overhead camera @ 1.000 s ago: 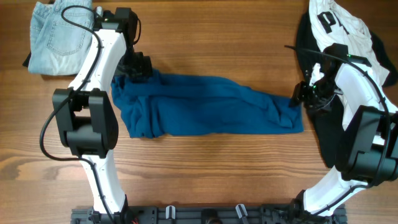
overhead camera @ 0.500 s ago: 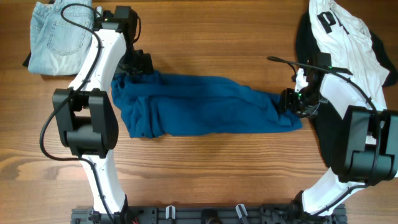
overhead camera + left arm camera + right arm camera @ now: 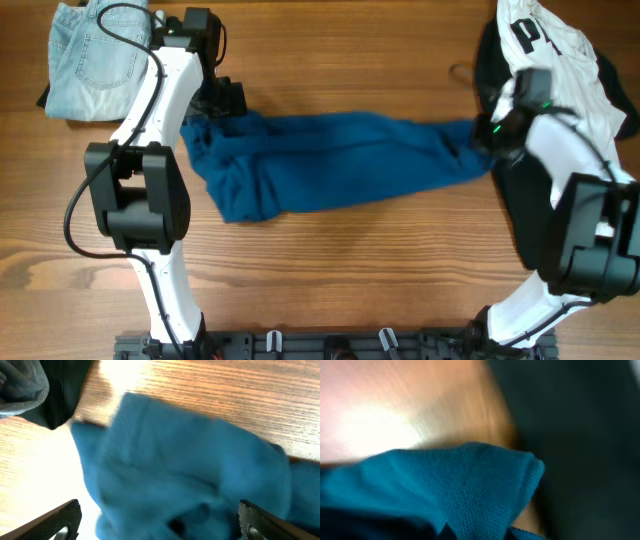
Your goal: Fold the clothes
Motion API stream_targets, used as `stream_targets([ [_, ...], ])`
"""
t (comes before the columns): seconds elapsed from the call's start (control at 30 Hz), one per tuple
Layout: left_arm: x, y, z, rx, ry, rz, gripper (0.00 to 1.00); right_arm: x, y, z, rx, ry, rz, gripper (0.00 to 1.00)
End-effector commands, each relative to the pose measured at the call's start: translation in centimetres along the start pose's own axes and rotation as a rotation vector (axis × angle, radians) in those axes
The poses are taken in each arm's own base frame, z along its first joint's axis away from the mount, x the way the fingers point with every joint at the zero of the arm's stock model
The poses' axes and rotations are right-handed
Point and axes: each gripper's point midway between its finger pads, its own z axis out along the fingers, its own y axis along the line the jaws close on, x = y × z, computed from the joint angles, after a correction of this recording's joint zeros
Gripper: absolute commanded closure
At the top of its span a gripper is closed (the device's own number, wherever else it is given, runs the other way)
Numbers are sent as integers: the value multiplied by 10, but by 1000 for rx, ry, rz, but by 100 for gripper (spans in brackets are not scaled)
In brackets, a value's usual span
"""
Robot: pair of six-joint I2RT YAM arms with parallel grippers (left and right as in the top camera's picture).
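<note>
Closest in, my right claw has just clenched on the right-hand end of the dark-blue shirt. A moment ago its jaws stood apart over that corner. Now bunched blue knit fills my wrist view, and the end has been drawn from 3 o'clock up toward 2 o'clock, right against the black pieces and the white printed shirt heaped there. The pull has drawn the cloth into a tauter band slanting across the middle of the table, its lower edge risen off the wood. Further out, at 10 o'clock, my left claw has not changed: fully released, it hangs over the shirt's crumpled left end and grasps nothing. Beyond it, at 11 o'clock, the jeans lie untouched. With only one end held, I judge the fold barely begun; the left end needs gripping before I can spread the shirt flat.
</note>
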Motion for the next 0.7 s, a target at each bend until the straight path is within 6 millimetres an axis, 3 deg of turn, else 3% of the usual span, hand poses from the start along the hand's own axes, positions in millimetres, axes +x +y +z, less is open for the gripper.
stream_targets([
  [0.0,-2,1,-3,9,-11,-6,0,-58,11,-38,-127,-138,-96,96],
  [0.07,-3,1,-3,10,-16,-10,0,-62,7,-42,-134,-151,-90,96],
  [0.2,-6,0,-3,14,-29,-12,0,-49,7,-40,-135,-101,-123,96],
  [0.33,-9,-1,-3,16,-39,-13,0,-42,28,-40,-207,-77,-143,96],
  [0.4,-10,-1,-3,18,-46,-14,0,-36,62,-43,-311,-58,-182,96],
  [0.53,-13,-2,-3,22,-58,-15,0,-8,185,-42,-463,-15,-265,96],
  [0.67,-14,-2,-3,23,-61,-16,0,17,251,-37,-444,-33,-327,96],
])
